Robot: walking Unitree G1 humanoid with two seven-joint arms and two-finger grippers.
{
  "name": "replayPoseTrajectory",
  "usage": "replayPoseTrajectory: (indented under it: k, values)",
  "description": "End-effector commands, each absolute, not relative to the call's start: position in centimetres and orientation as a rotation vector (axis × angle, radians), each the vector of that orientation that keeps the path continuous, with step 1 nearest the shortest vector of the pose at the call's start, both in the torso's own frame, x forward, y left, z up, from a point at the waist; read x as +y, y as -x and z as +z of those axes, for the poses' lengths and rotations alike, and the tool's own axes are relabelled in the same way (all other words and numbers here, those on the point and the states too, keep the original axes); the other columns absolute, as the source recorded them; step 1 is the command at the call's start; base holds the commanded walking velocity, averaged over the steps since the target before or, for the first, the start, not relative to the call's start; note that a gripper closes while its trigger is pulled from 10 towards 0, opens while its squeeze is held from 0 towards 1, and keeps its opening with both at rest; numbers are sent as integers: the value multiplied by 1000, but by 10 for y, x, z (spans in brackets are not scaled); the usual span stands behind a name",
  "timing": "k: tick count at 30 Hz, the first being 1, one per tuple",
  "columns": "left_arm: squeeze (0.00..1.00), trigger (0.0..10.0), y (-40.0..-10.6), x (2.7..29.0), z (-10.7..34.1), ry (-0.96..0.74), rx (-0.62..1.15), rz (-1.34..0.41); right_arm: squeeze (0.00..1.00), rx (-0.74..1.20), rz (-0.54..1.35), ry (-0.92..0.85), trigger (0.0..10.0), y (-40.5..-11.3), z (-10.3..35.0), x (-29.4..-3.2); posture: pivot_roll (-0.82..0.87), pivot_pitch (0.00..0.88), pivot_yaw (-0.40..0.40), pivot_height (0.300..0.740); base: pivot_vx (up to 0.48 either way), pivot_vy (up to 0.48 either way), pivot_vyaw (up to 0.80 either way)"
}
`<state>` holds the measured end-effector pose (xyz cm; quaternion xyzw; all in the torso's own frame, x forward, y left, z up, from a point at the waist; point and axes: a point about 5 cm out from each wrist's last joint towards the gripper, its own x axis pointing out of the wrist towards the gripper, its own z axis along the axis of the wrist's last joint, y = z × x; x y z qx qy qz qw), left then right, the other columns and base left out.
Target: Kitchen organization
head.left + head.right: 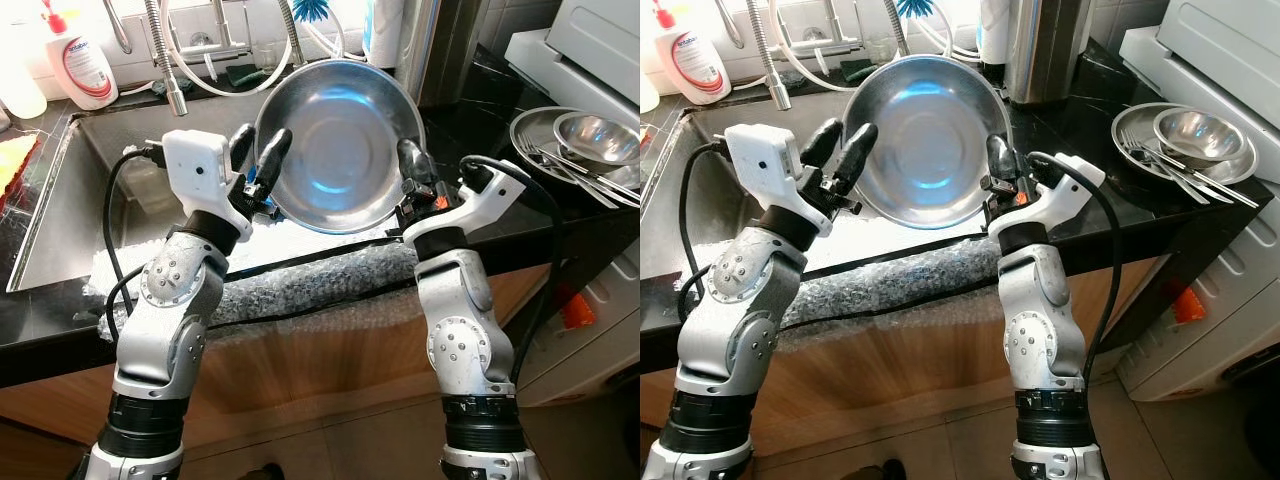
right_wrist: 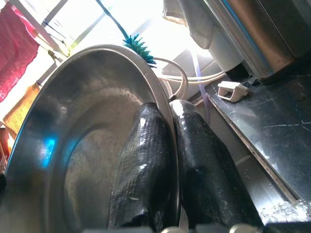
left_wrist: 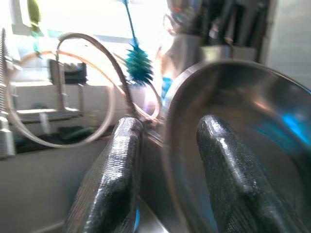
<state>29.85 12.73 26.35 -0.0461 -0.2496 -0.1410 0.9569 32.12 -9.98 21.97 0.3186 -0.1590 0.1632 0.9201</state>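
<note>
Nearest the robot, a strip of bubble wrap [image 1: 300,280] lies along the front edge of the black counter [image 1: 50,330], above the wooden cabinet fronts. Just past it, both arms are raised over the sink [image 1: 90,190] and the right one holds a large steel bowl [image 1: 340,140] on edge, its hollow side facing the head camera.

The left gripper [image 1: 258,150] sits at the bowl's left rim. The left wrist view shows what the eye views do not: its 2 fingers [image 3: 116,174] are apart, the rim running between them with 1 finger outside and 1 inside the bowl, a gap showing beside the rim. The right gripper [image 1: 412,165] is at the bowl's right rim. In the right wrist view its 2 fingers [image 2: 141,170] are pressed together on the rim, 1 inside the bowl and 1 behind it, clamped on the metal.

To the right on the counter, the eye views show a steel plate [image 1: 530,150] carrying a smaller steel bowl [image 1: 598,135] and some cutlery [image 1: 570,172].

Farther back, the faucet [image 1: 165,50] with its coiled hose stands behind the sink, a white soap bottle [image 1: 80,60] to its left. A teal dish brush [image 3: 138,63] stands against the bright window, sharpest in the wrist views.
</note>
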Motion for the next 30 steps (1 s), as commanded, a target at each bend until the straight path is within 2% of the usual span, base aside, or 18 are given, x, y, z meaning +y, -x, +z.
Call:
replayPoseTrajectory:
  k: [1, 12, 13, 14, 15, 20, 22, 28, 30]
  values:
    - [0, 10000, -300, 133, 267, 70, -525, -251, 0, -362, 373, -674, 10000, -318, 230, -93, -52, 113, 53, 740, 0, 0, 0]
    - [0, 10000, -297, 122, 260, 68, -494, -346, 0, -356, 378, -671, 10000, -317, 230, -92, -50, 116, 52, 740, 0, 0, 0]
    - [102, 10000, -297, 120, 260, 69, -493, -359, 0, -353, 378, -669, 10000, -317, 229, -92, -50, 116, 52, 740, 0, 0, 0]
    - [478, 10000, -296, 119, 259, 63, -491, -368, 0, -353, 378, -669, 10000, -317, 229, -92, -50, 116, 52, 740, 0, 0, 0]
    - [1000, 10000, -296, 117, 258, 60, -482, -373, 0, -353, 379, -670, 10000, -317, 229, -92, -49, 117, 53, 740, 0, 0, 0]
    - [984, 10000, -298, 116, 254, 39, -461, -368, 0, -352, 380, -670, 10000, -318, 229, -91, -49, 117, 53, 740, 0, 0, 0]
    - [0, 10000, -300, 116, 251, 21, -443, -364, 0, -351, 381, -670, 10000, -318, 229, -91, -51, 117, 53, 740, 0, 0, 0]
    - [0, 10000, -301, 117, 249, 42, -429, -361, 0, -356, 382, -675, 10000, -317, 230, -91, -51, 118, 54, 740, 0, 0, 0]
    - [0, 10000, -302, 122, 251, 64, -454, -302, 0, -358, 383, -678, 10000, -317, 230, -91, -50, 117, 53, 740, 0, 0, 0]
